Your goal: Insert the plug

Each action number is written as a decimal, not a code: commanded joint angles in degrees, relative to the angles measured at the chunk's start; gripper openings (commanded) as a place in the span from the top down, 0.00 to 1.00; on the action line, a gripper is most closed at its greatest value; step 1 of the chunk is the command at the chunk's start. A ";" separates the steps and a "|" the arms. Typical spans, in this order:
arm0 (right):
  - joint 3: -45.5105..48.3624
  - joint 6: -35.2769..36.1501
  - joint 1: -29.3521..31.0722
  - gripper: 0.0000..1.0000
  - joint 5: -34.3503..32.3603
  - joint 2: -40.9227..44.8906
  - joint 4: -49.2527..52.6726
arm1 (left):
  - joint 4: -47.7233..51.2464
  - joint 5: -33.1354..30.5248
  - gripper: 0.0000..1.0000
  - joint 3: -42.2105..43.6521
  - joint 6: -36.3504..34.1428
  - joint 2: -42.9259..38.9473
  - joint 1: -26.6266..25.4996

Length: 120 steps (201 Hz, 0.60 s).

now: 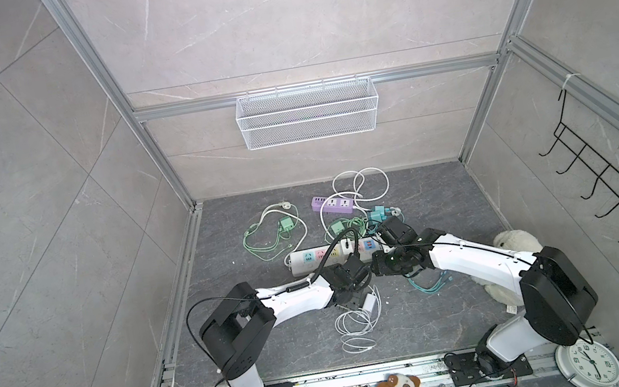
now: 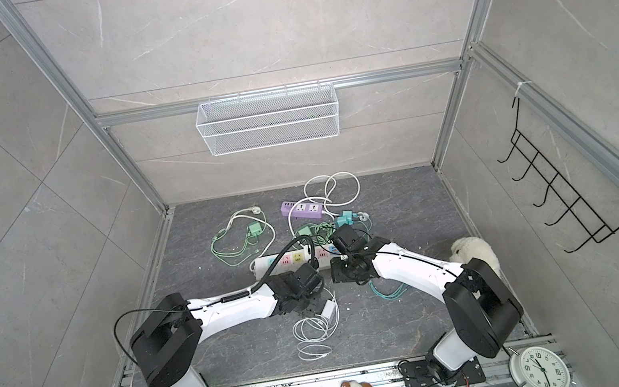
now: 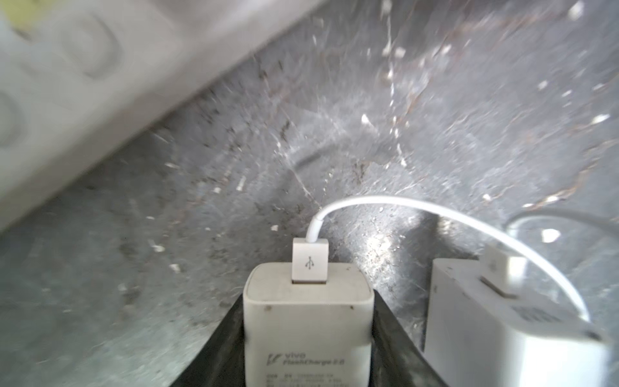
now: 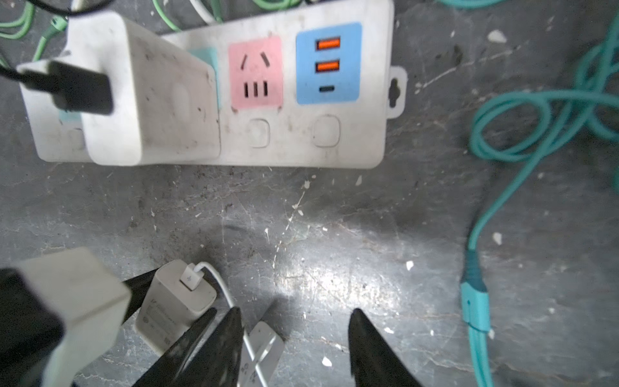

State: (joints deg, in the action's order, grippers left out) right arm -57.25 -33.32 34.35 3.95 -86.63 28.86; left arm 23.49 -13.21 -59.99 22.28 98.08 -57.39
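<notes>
Here, shows the left claw (image 3: 308, 300) clenched on a white charger (image 3: 308, 338), black fingers (image 3: 388, 341) pressed against both narrow sides. Points the charger's long axis along the fingers, cable end away from the wrist; hides the prongs, so leaves their facing unknown. Holds the charger low over the grey table (image 4: 335, 234), just on the robot's side of the white power strip (image 1: 310, 265). Shows the right claw (image 4: 295, 311) spread and empty, close beside the left one, the charger's white cable (image 4: 231, 303) trailing past one fingertip. Sets a second white charger (image 3: 502, 321) just beside the held one, untouched.

Runs the strip's long axis across the table, left to right, in both top views; sets the charger's axis oblique to it. Marks a free pink socket (image 4: 256, 72) between a bulky white adapter (image 4: 150, 97), plugged in, and a blue USB panel (image 4: 328, 63). Probably calls for a lift, a turn bringing the prongs down, and a short carry away from the robot toward that socket. Favours the left arm, as holder of the charger; leaves the right, near the strip's USB end, free to steady the strip.
</notes>
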 commanded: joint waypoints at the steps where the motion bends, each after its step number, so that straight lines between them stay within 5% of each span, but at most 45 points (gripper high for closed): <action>1: -2.48 2.33 -0.26 0.46 -1.57 2.40 1.37 | -3.99 -6.24 0.68 -1.66 -4.40 -6.67 0.03; 67: -6.17 4.77 -0.98 0.46 3.38 8.17 -0.51 | -21.50 -7.09 0.67 5.07 -14.57 -17.75 -0.01; 120: -6.40 5.13 -5.64 0.46 11.08 15.11 -1.18 | -37.72 -2.40 0.66 8.34 -22.48 -15.79 -0.01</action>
State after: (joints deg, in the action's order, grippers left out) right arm -62.26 -29.47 30.39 9.85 -73.89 28.40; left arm 0.10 -17.85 -53.23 5.78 81.71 -57.39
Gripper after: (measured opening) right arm 0.541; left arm 0.488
